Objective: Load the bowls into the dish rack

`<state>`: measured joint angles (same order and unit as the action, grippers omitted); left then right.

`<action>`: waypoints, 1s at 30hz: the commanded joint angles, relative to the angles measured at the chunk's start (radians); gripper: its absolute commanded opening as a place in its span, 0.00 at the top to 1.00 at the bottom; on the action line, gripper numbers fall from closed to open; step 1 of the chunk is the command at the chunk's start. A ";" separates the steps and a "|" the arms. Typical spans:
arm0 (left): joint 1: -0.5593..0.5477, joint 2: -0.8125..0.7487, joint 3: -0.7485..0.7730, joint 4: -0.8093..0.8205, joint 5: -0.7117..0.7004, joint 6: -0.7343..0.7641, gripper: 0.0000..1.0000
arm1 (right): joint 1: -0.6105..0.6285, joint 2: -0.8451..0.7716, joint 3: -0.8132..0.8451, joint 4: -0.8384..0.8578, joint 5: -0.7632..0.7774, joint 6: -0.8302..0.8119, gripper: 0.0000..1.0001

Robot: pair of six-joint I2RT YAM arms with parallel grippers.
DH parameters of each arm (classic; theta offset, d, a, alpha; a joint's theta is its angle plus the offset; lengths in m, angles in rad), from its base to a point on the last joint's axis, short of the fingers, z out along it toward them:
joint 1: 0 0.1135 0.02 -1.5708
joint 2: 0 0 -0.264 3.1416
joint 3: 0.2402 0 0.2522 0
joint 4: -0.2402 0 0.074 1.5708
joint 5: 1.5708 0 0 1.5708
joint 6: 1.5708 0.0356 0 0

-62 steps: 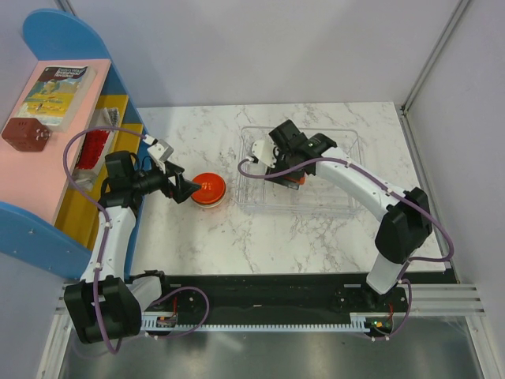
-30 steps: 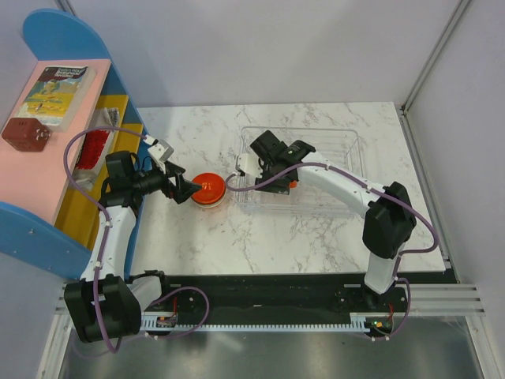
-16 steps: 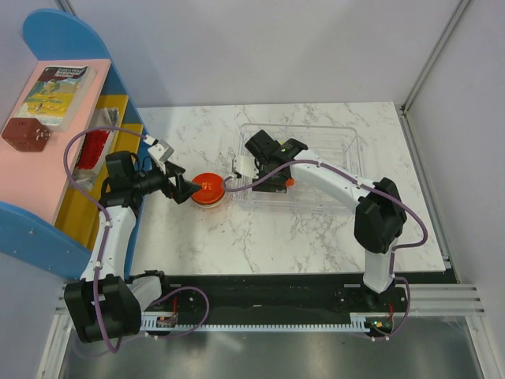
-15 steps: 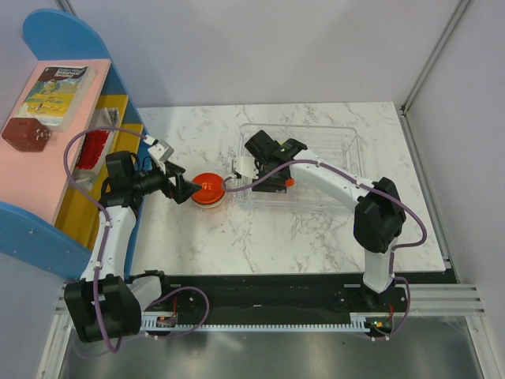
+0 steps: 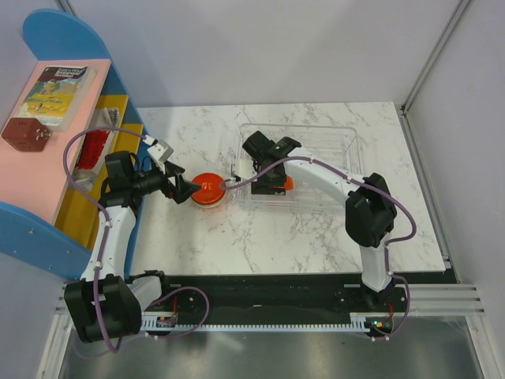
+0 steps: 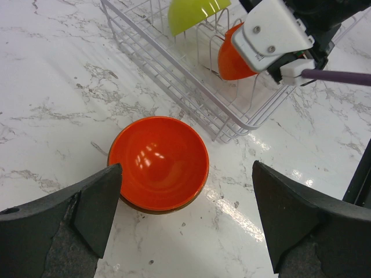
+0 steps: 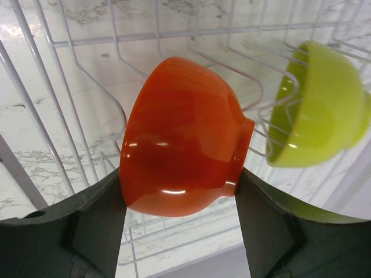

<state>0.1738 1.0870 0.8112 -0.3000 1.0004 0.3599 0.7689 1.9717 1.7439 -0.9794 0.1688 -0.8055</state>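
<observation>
An orange bowl [image 5: 209,190] sits upright on the marble, with a darker rim showing under it in the left wrist view [image 6: 157,162]. My left gripper [image 5: 188,190] is open just left of it, fingers apart either side of it [image 6: 186,174]. My right gripper [image 5: 267,180] is shut on another orange bowl [image 7: 182,139], held on edge over the wire tines in the left part of the dish rack [image 5: 339,136]. A lime green bowl [image 7: 322,107] stands on edge in the tines beside it, and shows in the left wrist view [image 6: 194,13]. The mint bowl is out of view.
A blue and pink shelf unit [image 5: 47,142] with a book and small items stands along the table's left edge. The rack is a white wire basket on the marble. A purple cable [image 6: 336,75] runs off the right wrist.
My right gripper has moved left inside the rack with the orange bowl, toward the rack's left wall. The left arm and the bowl on the table have not moved.
</observation>
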 commanded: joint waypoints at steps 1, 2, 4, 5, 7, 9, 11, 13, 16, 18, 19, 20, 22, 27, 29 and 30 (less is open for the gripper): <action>0.006 -0.012 -0.009 0.024 0.035 0.028 0.00 | -0.006 0.070 0.019 -0.068 -0.152 0.006 1.00; 0.006 -0.012 -0.009 0.024 0.037 0.028 0.00 | -0.006 0.073 0.020 -0.070 -0.156 0.006 1.00; 0.006 -0.012 -0.009 0.024 0.037 0.028 0.00 | -0.010 0.078 0.025 -0.071 -0.167 0.006 1.00; 0.006 -0.012 -0.010 0.024 0.037 0.028 0.00 | -0.010 0.081 0.025 -0.073 -0.167 0.006 1.00; 0.006 -0.012 -0.009 0.022 0.038 0.028 0.00 | -0.010 0.085 0.028 -0.071 -0.166 0.011 1.00; 0.006 -0.010 -0.010 0.022 0.038 0.030 0.00 | -0.010 0.085 0.034 -0.071 -0.164 0.017 1.00; 0.006 -0.009 -0.010 0.022 0.038 0.030 0.00 | -0.010 0.078 0.043 -0.061 -0.157 0.025 0.94; 0.007 -0.007 -0.009 0.024 0.040 0.030 0.00 | -0.010 0.072 0.048 -0.059 -0.155 0.025 0.86; 0.007 -0.006 -0.010 0.022 0.040 0.031 0.00 | -0.010 0.061 0.051 -0.061 -0.146 0.028 0.61; 0.007 -0.007 -0.009 0.022 0.040 0.030 0.00 | -0.011 0.055 0.051 -0.056 -0.135 0.026 0.45; 0.007 -0.009 -0.009 0.022 0.040 0.030 0.00 | -0.010 0.052 0.049 -0.056 -0.135 0.023 0.38; 0.007 -0.009 -0.009 0.022 0.041 0.028 0.00 | -0.010 0.047 0.051 -0.054 -0.135 0.023 0.35; 0.007 -0.007 -0.009 0.022 0.040 0.028 0.00 | -0.011 0.038 0.051 -0.054 -0.140 0.026 0.23; 0.007 -0.012 -0.010 0.022 0.040 0.028 0.00 | -0.010 0.021 0.049 -0.054 -0.166 0.035 0.02; 0.007 -0.012 -0.010 0.024 0.040 0.028 0.00 | -0.013 0.018 0.049 -0.050 -0.167 0.045 0.02; 0.007 -0.010 -0.012 0.024 0.040 0.028 0.00 | -0.011 0.016 0.051 -0.048 -0.167 0.051 0.02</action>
<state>0.1738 1.0866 0.8108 -0.2996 1.0046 0.3603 0.7532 2.0117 1.7771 -1.0138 0.0650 -0.7830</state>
